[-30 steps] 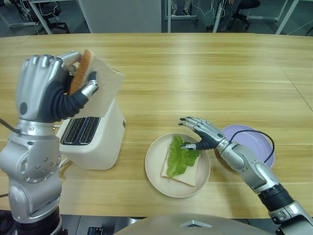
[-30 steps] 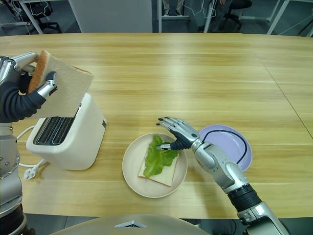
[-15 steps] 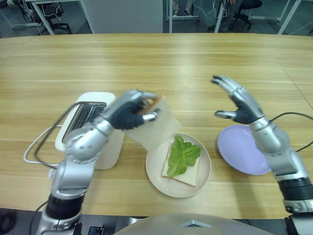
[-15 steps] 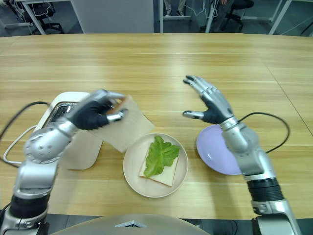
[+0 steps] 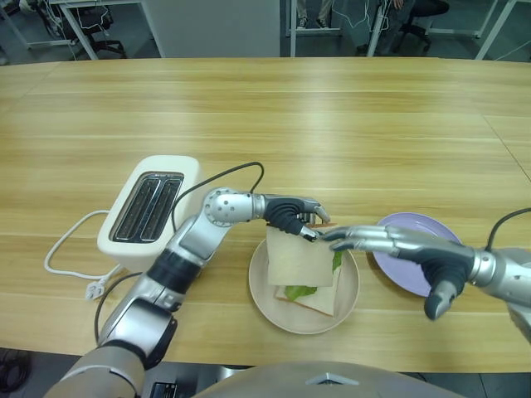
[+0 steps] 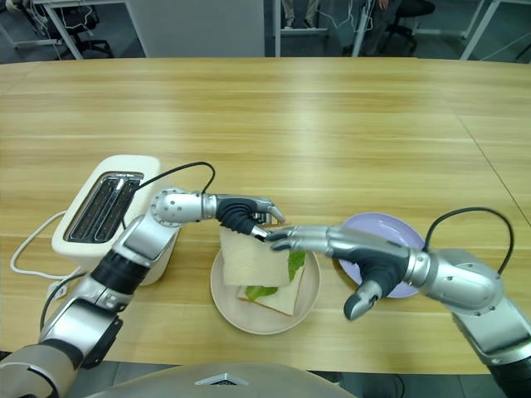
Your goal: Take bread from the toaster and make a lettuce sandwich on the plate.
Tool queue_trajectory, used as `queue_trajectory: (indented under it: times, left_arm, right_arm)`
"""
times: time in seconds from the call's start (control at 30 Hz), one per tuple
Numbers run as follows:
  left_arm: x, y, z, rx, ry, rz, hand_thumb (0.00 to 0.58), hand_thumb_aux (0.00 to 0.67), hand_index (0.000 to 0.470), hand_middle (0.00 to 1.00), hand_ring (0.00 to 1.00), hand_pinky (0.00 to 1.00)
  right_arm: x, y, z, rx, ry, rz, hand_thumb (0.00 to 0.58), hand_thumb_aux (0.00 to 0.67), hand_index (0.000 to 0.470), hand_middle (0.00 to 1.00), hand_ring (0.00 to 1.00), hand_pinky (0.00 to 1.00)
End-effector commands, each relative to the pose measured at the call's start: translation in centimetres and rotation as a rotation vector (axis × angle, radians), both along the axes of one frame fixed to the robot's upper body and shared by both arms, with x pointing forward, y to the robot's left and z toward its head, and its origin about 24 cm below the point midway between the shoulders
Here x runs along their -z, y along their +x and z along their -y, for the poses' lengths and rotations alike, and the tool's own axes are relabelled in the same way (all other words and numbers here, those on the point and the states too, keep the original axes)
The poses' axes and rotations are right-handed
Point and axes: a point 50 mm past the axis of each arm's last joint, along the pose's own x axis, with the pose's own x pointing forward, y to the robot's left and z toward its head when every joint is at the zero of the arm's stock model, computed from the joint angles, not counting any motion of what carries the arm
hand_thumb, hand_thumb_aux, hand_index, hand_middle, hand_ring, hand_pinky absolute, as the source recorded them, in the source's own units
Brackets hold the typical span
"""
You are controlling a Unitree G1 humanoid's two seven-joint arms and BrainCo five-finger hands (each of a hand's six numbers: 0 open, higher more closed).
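Observation:
My left hand [image 5: 290, 217] is shut on the top edge of a pale slice of bread [image 5: 299, 259]. The slice leans over the beige plate [image 5: 264, 300] and covers most of the lettuce [image 5: 294, 291]. A bottom slice [image 5: 321, 303] lies flat under the lettuce. My right hand [image 5: 398, 247] is open, its fingers stretched left to the upper right corner of the held slice, close to my left fingertips. The white toaster [image 5: 149, 211] stands at the left with dark slots.
A purple plate [image 5: 397, 272] lies right of the beige plate, partly under my right hand. The toaster's white cord [image 5: 70, 249] and plug [image 5: 91, 288] trail left toward the table's front edge. Bare wooden tabletop [image 5: 332, 124] stretches behind.
My left hand has carried the slice from beside the toaster down over the lettuce on the plate. My right hand has dropped and swung left, from above the purple plate to the slice.

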Motion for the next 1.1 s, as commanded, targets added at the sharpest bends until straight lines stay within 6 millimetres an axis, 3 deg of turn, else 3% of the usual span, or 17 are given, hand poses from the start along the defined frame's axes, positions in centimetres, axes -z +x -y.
queue_trajectory:
  times: [0.03, 0.37, 0.6, 0.87, 1.1]
  left_arm:
    - [1.6, 0.3, 1.1, 0.072, 0.055, -0.049, 0.58, 0.67, 0.46, 1.0, 1.0, 1.0]
    - [6.0, 0.7, 3.0, 0.11, 0.157, -0.083, 0.58, 0.67, 0.46, 1.0, 1.0, 1.0]
    - [8.3, 0.2, 3.3, 0.114, 0.195, -0.124, 0.58, 0.67, 0.46, 1.0, 1.0, 1.0]
    - [8.5, 0.9, 3.7, 0.08, 0.186, -0.072, 0.58, 0.67, 0.46, 1.0, 1.0, 1.0]
    - [7.5, 1.7, 3.8, 0.052, 0.165, 0.057, 0.58, 0.67, 0.46, 1.0, 1.0, 1.0]
  right_arm:
    - [1.5, -0.6, -1.4, -0.074, -0.015, -0.082, 0.0, 0.0, 0.0, 0.0, 0.0, 0.0]
    - [5.0, 0.4, -3.4, -0.086, -0.058, -0.135, 0.0, 0.0, 0.0, 0.0, 0.0, 0.0]
    - [7.6, 1.7, -3.3, -0.014, -0.162, -0.116, 0.0, 0.0, 0.0, 0.0, 0.0, 0.0]
    - [10.7, 1.5, -2.1, -0.021, -0.363, -0.212, 0.0, 0.0, 0.0, 0.0, 0.0, 0.0]
    - [11.8, 0.7, -1.0, -0.04, -0.47, -0.325, 0.0, 0.0, 0.0, 0.0, 0.0, 0.0]
